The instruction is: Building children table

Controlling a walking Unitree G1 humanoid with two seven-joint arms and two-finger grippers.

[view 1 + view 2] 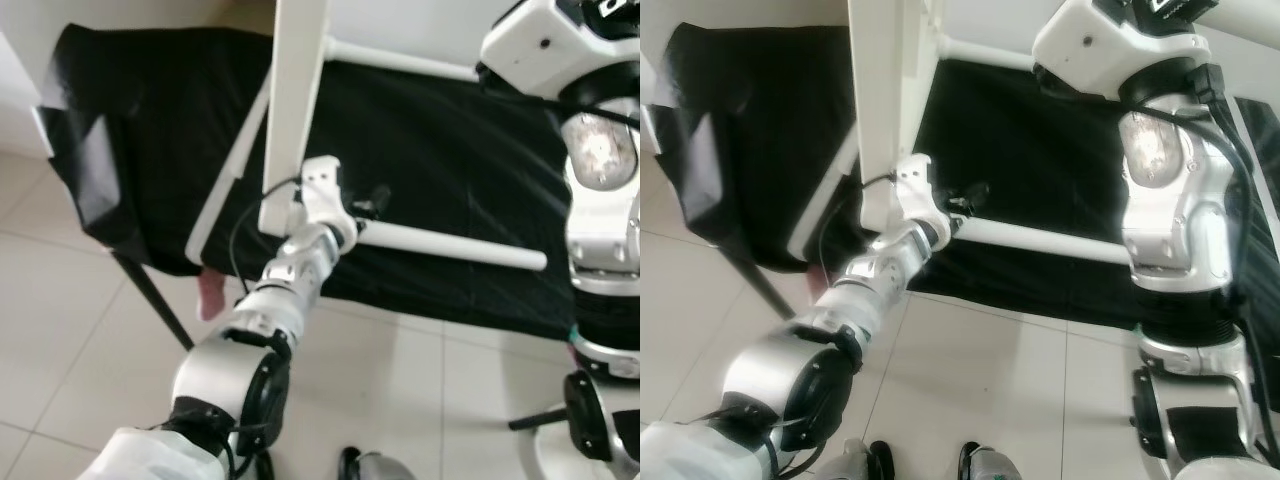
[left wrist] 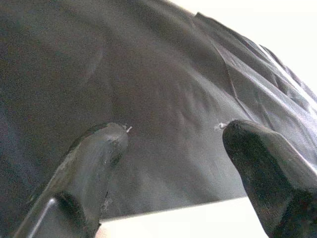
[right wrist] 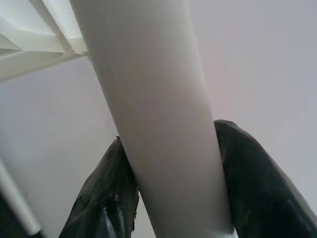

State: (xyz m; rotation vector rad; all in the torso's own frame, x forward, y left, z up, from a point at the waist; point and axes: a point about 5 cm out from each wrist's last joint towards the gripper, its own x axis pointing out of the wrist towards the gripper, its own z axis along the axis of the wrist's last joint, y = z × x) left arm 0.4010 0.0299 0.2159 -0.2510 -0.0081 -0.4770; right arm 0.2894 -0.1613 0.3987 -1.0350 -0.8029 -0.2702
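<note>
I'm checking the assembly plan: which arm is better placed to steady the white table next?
Right, probably. The right gripper is already clamped around a round white table leg, so it can brace the table. The left gripper is open, over the black cloth near the lower leg, free for other work.

Both head cams look down at the black-draped desk; left wrist cam hugs that cloth, right wrist cam hugs a white leg.
</note>
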